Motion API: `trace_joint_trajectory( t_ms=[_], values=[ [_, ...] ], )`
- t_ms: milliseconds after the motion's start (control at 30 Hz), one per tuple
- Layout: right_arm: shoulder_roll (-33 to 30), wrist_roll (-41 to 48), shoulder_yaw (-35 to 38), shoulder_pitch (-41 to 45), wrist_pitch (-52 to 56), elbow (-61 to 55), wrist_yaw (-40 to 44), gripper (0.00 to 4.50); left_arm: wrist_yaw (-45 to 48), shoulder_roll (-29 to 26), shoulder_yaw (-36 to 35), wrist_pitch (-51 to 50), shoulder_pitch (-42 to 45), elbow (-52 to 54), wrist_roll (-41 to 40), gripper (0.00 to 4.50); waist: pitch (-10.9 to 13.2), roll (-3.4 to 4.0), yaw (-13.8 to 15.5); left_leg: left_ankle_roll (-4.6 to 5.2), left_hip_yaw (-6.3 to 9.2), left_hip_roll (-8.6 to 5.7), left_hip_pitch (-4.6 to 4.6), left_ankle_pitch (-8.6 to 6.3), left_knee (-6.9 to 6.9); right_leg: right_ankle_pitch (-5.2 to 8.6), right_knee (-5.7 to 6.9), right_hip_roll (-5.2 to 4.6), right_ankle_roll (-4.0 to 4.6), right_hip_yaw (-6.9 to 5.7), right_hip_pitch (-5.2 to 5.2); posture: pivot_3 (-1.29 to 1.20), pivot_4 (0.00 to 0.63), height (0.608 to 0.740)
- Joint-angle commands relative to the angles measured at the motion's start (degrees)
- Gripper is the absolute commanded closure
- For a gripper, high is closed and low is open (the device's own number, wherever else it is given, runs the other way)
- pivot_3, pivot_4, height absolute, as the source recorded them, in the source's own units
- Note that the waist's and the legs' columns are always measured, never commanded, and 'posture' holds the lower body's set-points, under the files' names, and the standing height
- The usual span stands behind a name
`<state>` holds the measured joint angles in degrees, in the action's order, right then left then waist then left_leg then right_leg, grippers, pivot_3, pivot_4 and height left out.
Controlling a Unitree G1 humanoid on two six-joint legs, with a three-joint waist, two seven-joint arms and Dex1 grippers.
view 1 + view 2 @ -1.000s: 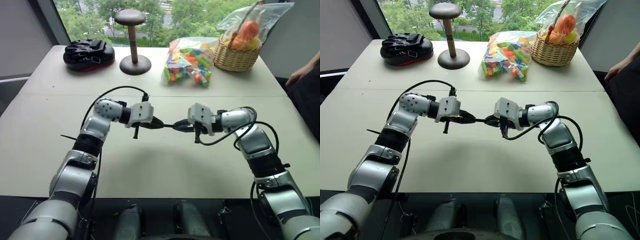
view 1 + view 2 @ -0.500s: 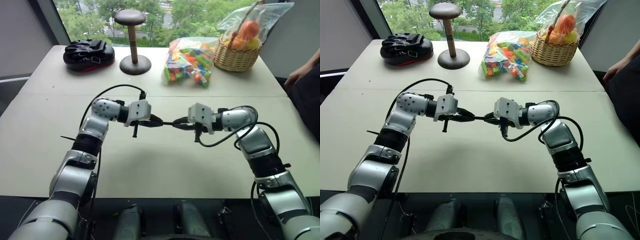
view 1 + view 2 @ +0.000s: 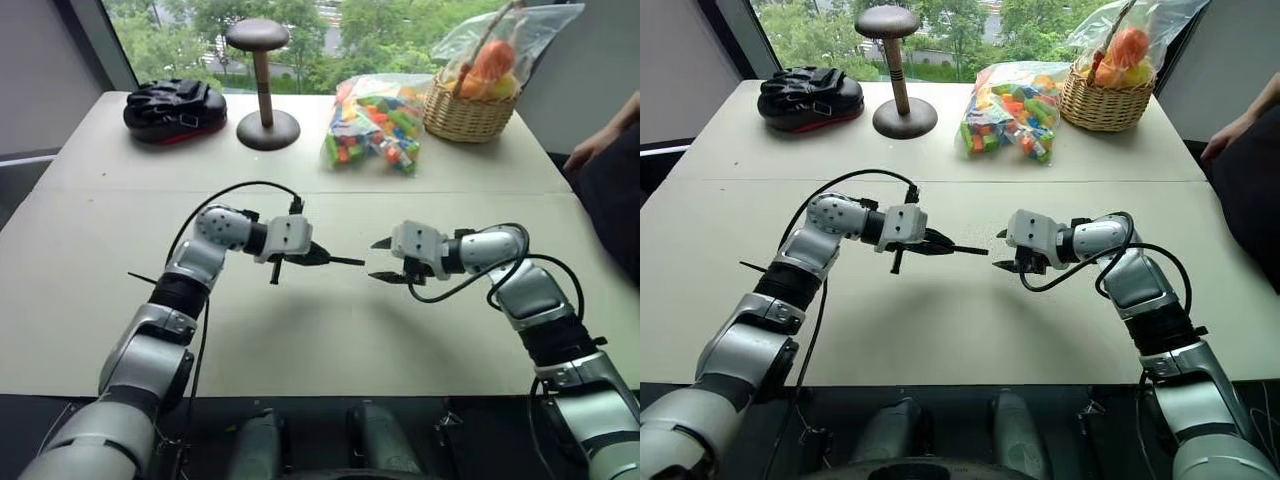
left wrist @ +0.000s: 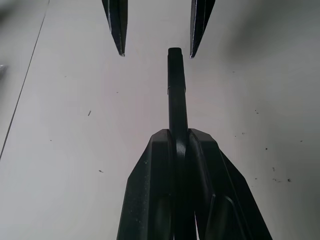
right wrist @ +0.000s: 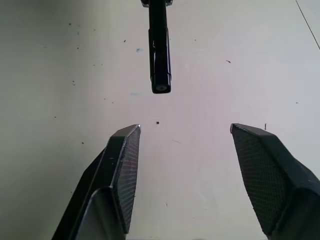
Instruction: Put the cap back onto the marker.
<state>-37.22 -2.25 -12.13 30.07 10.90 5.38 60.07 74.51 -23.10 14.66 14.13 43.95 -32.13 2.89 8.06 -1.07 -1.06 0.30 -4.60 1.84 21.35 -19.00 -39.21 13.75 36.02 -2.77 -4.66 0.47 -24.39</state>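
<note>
Beyond the marker (image 3: 338,260) pinched in the left hand (image 3: 312,255) and the empty spread right hand (image 3: 381,259), stand (image 3: 267,84), basket (image 3: 471,108).

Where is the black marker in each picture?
Left eye view: the marker sticks out of the left pincer, mid-picture.
Right eye view: same spot, the marker points at the open right pincer.
Left wrist view: it runs up the middle.
Right wrist view: it hangs from the top edge.
Shared landmark: the pale table.
</note>
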Motion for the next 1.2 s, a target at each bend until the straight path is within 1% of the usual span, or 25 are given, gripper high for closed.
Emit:
trace_joint_trajectory(
  t_ms=[33,67,100,200,333,400,433,500,567,667,767,833,867,900,967,1067,1100,1200],
  values=[
    [1.8,0.0,5.1,0.6,-0.3,-0.8,-8.5,0.05,-4.7,0.2,-3.4,-2.1,-3.3,4.0,-3.4,4.50,0.0,0.00,0.1,0.00,0.00,0.02,0.01,0.00,0.00,0.00,0.02,0.02,0.00,0.01,-0.04,0.00,0.150,0.740],
    [2.7,0.5,6.5,0.5,0.5,-1.0,-11.1,0.05,-6.7,0.8,-4.6,-3.2,-4.3,5.1,-4.6,4.50,0.0,0.00,0.2,-0.04,0.00,0.04,0.02,0.02,0.00,0.00,0.05,0.02,0.00,0.01,-0.06,0.00,0.150,0.740],
    [4.2,1.5,8.7,0.2,2.1,-1.4,-14.4,0.05,-9.3,1.9,-6.3,-6.3,-5.4,7.1,-6.6,4.50,0.0,0.00,0.3,-0.07,0.01,0.06,0.03,0.04,0.00,0.00,0.07,0.01,0.00,0.01,-0.07,0.00,0.150,0.740],
    [8.0,3.3,13.5,-2.5,7.3,-4.6,-21.8,0.05,-20.1,4.8,-10.7,-18.7,-9.2,14.3,-8.8,4.50,0.0,-0.02,0.7,-0.17,0.04,0.12,0.07,0.10,-0.01,-0.01,0.10,-0.10,0.00,0.01,-0.07,0.00,0.150,0.740],
    [10.8,3.8,14.3,-6.6,11.6,-9.3,-26.0,0.05,-33.0,4.9,-11.9,-36.4,-13.1,23.3,-4.6,4.50,0.0,-0.02,0.4,-0.16,0.03,0.04,0.09,0.09,0.01,-0.02,0.09,-0.20,-0.02,0.04,-0.04,0.00,0.150,0.740],
    [12.1,4.2,13.5,-8.7,12.8,-11.7,-27.2,0.05,-41.7,6.7,-15.2,-48.6,-14.3,27.4,-4.1,4.50,0.0,-0.02,0.3,-0.15,0.02,0.01,0.09,0.09,0.01,-0.02,0.08,-0.21,-0.02,0.06,-0.04,0.00,0.150,0.740],
    [12.5,4.3,13.2,-9.2,13.1,-12.3,-27.6,0.05,-44.8,7.8,-16.6,-52.6,-14.5,28.7,-4.5,4.50,0.0,-0.02,0.3,-0.15,0.01,0.01,0.07,0.09,0.01,-0.02,0.08,-0.21,-0.02,0.07,-0.04,0.00,0.150,0.740],
    [14.1,4.2,12.4,-9.7,13.0,-12.5,-29.0,0.05,-52.7,12.3,-21.4,-55.6,-15.1,29.5,-6.0,4.50,0.0,-0.02,0.3,-0.16,0.02,0.02,0.06,0.09,0.00,-0.02,0.07,-0.19,-0.03,0.06,-0.04,0.00,0.150,0.740],
    [15.2,4.0,12.0,-9.8,11.9,-12.0,-30.2,0.05,-55.8,14.4,-22.3,-55.0,-16.1,30.3,-6.2,4.50,0.0,-0.05,0.3,-0.21,0.07,0.03,0.01,0.12,0.00,-0.02,0.12,-0.17,-0.02,0.05,-0.02,0.00,0.150,0.740],
    [16.3,3.4,12.0,-10.3,10.3,-11.0,-32.2,0.05,-58.2,16.6,-21.6,-51.1,-18.1,31.5,-6.2,4.50,0.0,-0.05,0.3,-0.24,0.08,0.02,0.01,0.13,0.02,-0.02,0.11,-0.16,-0.02,0.06,-0.02,0.00,0.150,0.740],
    [16.5,3.0,11.8,-11.0,9.4,-10.4,-33.7,0.05,-58.4,16.6,-19.8,-47.9,-19.5,30.9,-6.0,4.50,0.0,-0.05,0.4,-0.28,0.06,0.02,0.02,0.16,0.03,-0.02,0.09,-0.21,-0.02,0.06,-0.02,0.00,0.150,0.740],
    [17.3,2.8,11.9,-11.8,8.7,-10.2,-35.5,0.00,-58.0,16.7,-19.8,-43.5,-20.6,30.1,-6.6,3.52,0.0,-0.05,0.4,-0.30,0.05,0.00,0.02,0.17,0.03,-0.02,0.09,-0.23,-0.01,0.06,-0.02,0.00,0.150,0.740],
    [17.6,2.7,11.9,-12.2,8.4,-10.2,-36.2,0.00,-57.7,16.9,-19.9,-41.5,-21.1,29.7,-7.1,3.31,0.0,-0.05,0.4,-0.30,0.04,0.00,0.01,0.17,0.03,-0.02,0.09,-0.23,-0.01,0.06,-0.02,0.00,0.150,0.740],
    [17.8,2.6,11.9,-12.6,8.2,-10.2,-36.9,0.00,-57.6,16.8,-19.9,-40.2,-21.4,29.2,-7.2,2.73,0.0,-0.05,0.4,-0.31,0.04,0.00,0.00,0.17,0.03,-0.02,0.09,-0.24,-0.01,0.06,-0.02,0.00,0.150,0.740],
    [18.0,2.5,11.7,-13.1,7.8,-10.2,-37.6,0.00,-57.9,16.6,-19.7,-38.7,-21.8,28.5,-7.2,1.78,0.0,-0.05,0.4,-0.31,0.04,0.00,0.01,0.17,0.03,-0.02,0.09,-0.23,-0.01,0.05,-0.02,0.00,0.150,0.740],
    [18.1,2.3,12.0,-13.7,7.2,-10.3,-38.7,0.00,-58.3,16.1,-19.4,-36.0,-22.2,28.3,-6.8,0.22,0.0,-0.05,0.4,-0.31,0.04,0.00,0.01,0.17,0.03,-0.02,0.09,-0.23,0.00,0.05,-0.01,0.00,0.150,0.740],
    [18.2,2.4,12.4,-13.7,6.9,-10.2,-39.3,0.00,-58.4,16.0,-19.6,-34.4,-22.3,28.5,-6.8,0.09,0.0,-0.05,0.3,-0.31,0.04,0.00,0.01,0.17,0.03,-0.02,0.09,-0.23,-0.01,0.06,-0.02,0.00,0.150,0.740],
    [18.7,3.9,15.5,-13.7,6.5,-9.9,-41.7,0.00,-59.5,15.5,-21.9,-30.2,-22.6,30.8,-8.1,0.09,0.0,-0.05,0.4,-0.31,0.04,0.00,0.01,0.17,0.03,-0.02,0.08,-0.22,-0.01,0.05,-0.02,0.00,0.150,0.740]
  ],
)
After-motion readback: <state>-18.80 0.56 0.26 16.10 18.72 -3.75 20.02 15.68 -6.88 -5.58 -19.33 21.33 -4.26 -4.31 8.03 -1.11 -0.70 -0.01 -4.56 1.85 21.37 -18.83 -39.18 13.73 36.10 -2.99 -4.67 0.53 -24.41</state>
